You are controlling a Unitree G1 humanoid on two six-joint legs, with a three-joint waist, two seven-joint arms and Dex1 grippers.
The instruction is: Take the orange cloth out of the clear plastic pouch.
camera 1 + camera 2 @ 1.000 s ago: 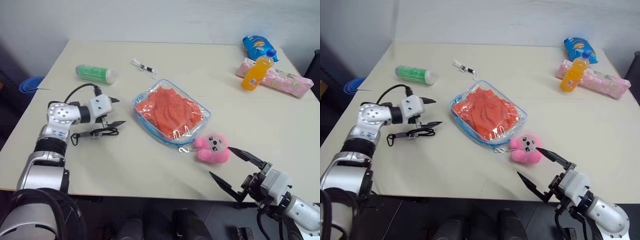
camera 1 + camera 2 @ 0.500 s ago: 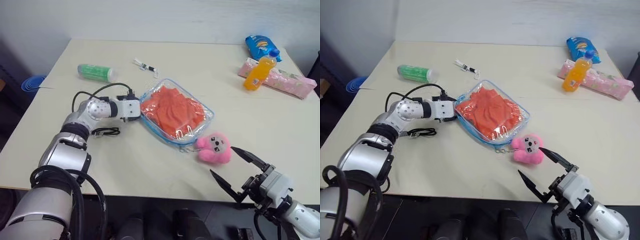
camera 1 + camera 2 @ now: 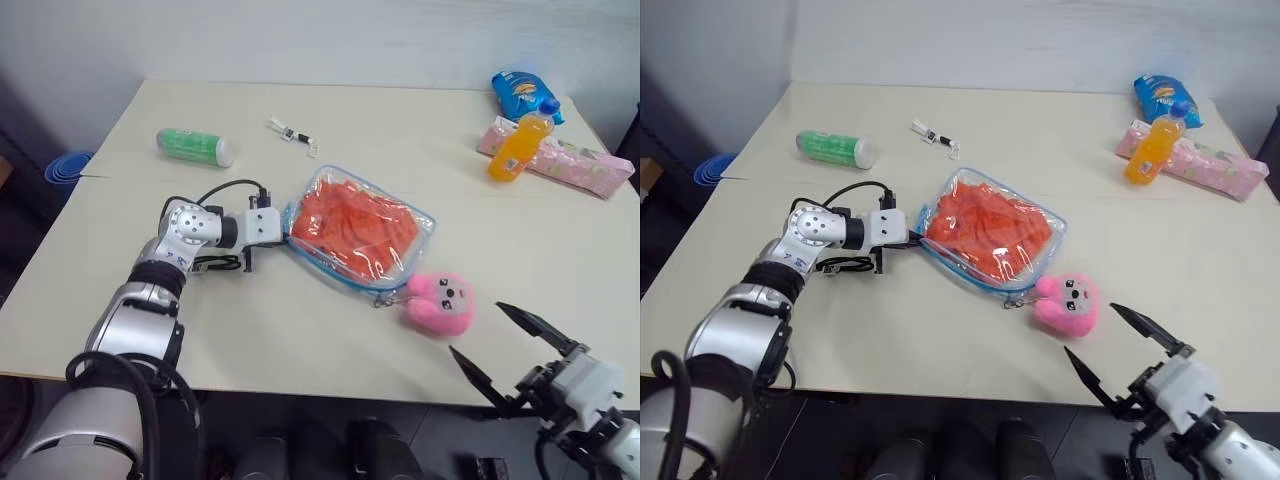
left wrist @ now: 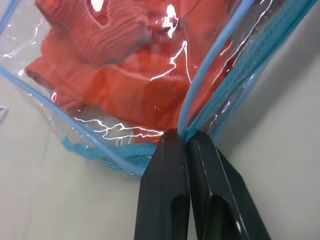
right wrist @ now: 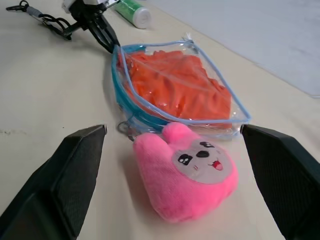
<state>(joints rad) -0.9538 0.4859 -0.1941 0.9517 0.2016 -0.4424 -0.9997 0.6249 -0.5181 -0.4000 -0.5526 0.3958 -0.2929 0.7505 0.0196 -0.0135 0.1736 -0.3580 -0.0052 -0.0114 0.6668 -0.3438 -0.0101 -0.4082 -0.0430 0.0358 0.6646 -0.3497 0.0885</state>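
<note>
While your left gripper [image 4: 184, 137] pinches the light-blue edging at the near-left corner of the clear plastic pouch [image 3: 362, 228], the pouch lies on the table [image 3: 300, 330] near its middle with the orange cloth [image 3: 355, 222] inside it. You can see the corner drawn up between the pressed-together fingers [image 4: 165, 180]. Your right gripper [image 5: 175, 165] hangs over the table's near right part with its fingers spread wide, apart from everything. A pink plush toy [image 3: 441, 302] sits just beside the pouch's near end.
</note>
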